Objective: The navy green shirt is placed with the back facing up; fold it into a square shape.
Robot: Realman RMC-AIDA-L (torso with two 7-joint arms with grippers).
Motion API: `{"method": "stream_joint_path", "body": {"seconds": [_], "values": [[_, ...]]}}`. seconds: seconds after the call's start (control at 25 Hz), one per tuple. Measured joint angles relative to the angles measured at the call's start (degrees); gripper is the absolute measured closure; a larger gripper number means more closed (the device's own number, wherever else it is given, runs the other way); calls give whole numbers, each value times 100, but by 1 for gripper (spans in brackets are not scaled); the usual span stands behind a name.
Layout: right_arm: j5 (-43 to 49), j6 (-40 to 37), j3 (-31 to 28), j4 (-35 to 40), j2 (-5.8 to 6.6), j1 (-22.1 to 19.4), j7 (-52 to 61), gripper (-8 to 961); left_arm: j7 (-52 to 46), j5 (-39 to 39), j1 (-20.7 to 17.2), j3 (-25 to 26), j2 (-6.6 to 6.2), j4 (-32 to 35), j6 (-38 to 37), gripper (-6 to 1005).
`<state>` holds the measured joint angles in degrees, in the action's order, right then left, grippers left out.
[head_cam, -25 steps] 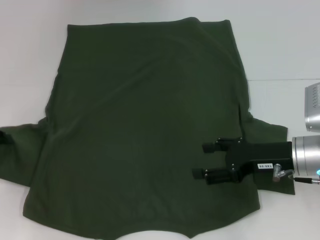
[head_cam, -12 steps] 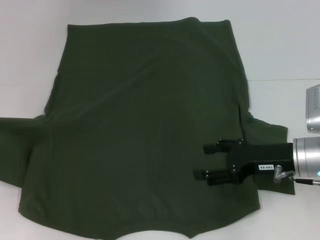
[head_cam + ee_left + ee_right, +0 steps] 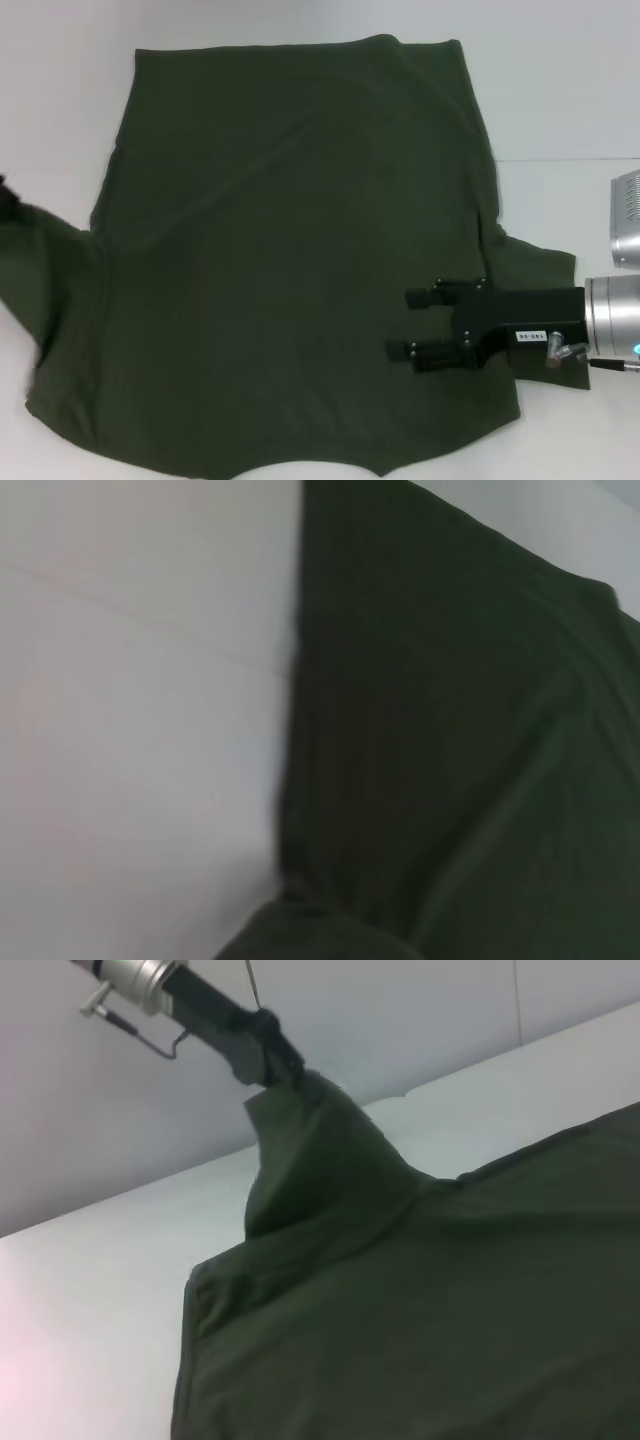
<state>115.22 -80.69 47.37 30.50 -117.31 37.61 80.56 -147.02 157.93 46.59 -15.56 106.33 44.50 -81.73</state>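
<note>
Olive shirt [image 3: 290, 260]: left gripper [image 3: 268, 1048] jaws clamp lifted sleeve; right gripper [image 3: 425, 325] jaws apart; label unreadable.

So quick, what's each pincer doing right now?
Left pincer: closed on the navy green shirt's left sleeve, lifting it.
Right pincer: open, over the shirt near its right sleeve, holding nothing.

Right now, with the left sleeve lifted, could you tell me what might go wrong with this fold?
1. The left hand grips only the tip of the sleeve of the navy green shirt; the cloth may slip out.
2. The pull may drag or wrinkle the shirt's body, giving a crooked fold.
3. The right hand, open over the other side, seems to grip nothing, so nothing clearly anchors the shirt.
</note>
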Motion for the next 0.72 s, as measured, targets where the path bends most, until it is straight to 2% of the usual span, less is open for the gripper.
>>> {"method": "stream_joint_path", "body": {"seconds": [0.2,0.44,0.56,0.72], "values": [[0,0,0,0,-4,0,-2,39,-661,-15,412,-637,30,-248,47,994],[0,-2,0,0,-10,-24,-4,38,-865,-17,864,-782,131,-934,456,993],[0,-9,0,0,-10,-52,-5,38,-870,-18,1010,-812,215,-1198,679,993],[0,-17,0,0,-15,-68,-6,38,-873,-18,1115,-891,394,-1467,1049,993]]}}
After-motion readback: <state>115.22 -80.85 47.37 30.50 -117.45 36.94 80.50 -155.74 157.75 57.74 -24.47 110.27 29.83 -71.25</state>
